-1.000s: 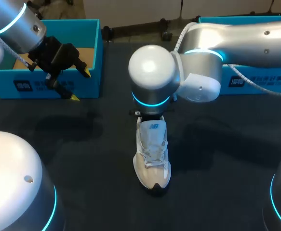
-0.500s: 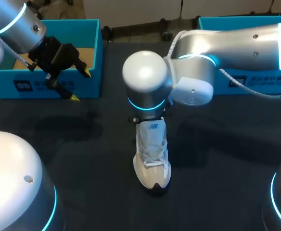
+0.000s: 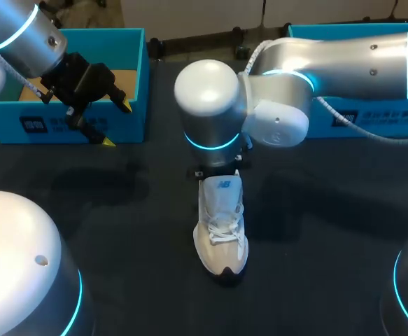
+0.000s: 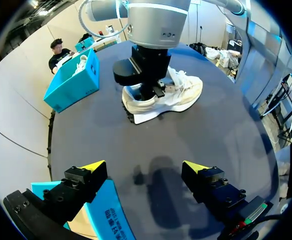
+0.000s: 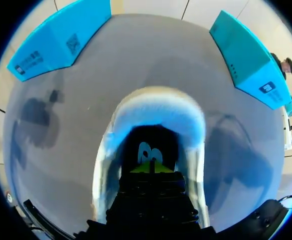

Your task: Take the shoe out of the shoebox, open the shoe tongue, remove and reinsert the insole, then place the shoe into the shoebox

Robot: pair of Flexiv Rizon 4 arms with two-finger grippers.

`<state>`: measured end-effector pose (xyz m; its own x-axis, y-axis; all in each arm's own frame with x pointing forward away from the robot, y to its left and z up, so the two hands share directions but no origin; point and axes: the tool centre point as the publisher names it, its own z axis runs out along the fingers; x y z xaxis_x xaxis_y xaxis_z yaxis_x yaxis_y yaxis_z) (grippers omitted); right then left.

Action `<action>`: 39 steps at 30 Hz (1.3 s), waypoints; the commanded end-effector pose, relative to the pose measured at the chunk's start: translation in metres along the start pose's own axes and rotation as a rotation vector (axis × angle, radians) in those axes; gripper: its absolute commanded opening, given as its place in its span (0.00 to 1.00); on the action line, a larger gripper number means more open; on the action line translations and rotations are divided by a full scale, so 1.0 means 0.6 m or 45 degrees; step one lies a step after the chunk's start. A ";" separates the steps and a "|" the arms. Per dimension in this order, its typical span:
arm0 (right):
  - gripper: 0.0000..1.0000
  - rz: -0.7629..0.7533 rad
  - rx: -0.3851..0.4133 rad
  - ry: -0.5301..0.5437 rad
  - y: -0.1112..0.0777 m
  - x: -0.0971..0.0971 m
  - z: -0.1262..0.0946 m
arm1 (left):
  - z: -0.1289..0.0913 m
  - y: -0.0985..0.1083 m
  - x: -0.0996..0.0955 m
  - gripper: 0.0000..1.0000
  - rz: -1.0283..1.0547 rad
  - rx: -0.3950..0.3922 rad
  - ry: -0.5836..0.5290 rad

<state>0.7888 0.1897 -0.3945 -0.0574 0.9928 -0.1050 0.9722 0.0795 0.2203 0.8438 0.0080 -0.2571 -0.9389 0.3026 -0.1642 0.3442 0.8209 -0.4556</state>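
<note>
At the middle of the table (image 3: 315, 231) the shoe (image 3: 221, 227) stands upright, out of any box, with its toe toward the near edge and its heel toward the far edge. Compared with one second earlier it is in the same place and at the same angle.

What differs is the right arm (image 3: 210, 98) above the heel. Its round wrist now sits a little more toward the left edge and the far edge than before, and it hides the shoe's opening from above. In the right wrist view the right gripper (image 5: 151, 166) is down inside the opening. Its yellow tips are pressed together, and whether something thin is pinched between them cannot be seen.

The left gripper (image 3: 115, 124) keeps its place near the far left corner, just in front of the left shoebox (image 3: 130, 84), with its fingers spread wide and nothing between them. The right shoebox (image 3: 371, 119) stands at the far right corner, partly behind the right arm.

It seems the first step is done, because the shoe is already on the table. The small shift of the wrist while the shoe stays fixed suggests work inside the shoe, at the tongue or the insole, and not a lift of the shoe. The return to a box is not yet begun.
</note>
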 end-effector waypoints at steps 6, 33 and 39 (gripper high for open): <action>0.00 0.013 0.070 -0.001 0.005 -0.010 -0.041 | -0.001 0.000 0.003 1.00 0.001 -0.004 -0.002; 0.91 0.055 0.476 0.066 -0.052 0.004 -0.077 | -0.001 0.000 0.003 1.00 0.001 -0.004 -0.002; 1.00 0.059 0.471 0.064 -0.050 0.008 -0.076 | -0.001 0.000 0.003 1.00 0.001 -0.004 -0.002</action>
<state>0.7493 0.1954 -0.3565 -0.0126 0.9985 -0.0541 0.9897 0.0048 -0.1430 0.8437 0.0080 -0.2571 -0.9389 0.3026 -0.1642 0.3442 0.8209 -0.4556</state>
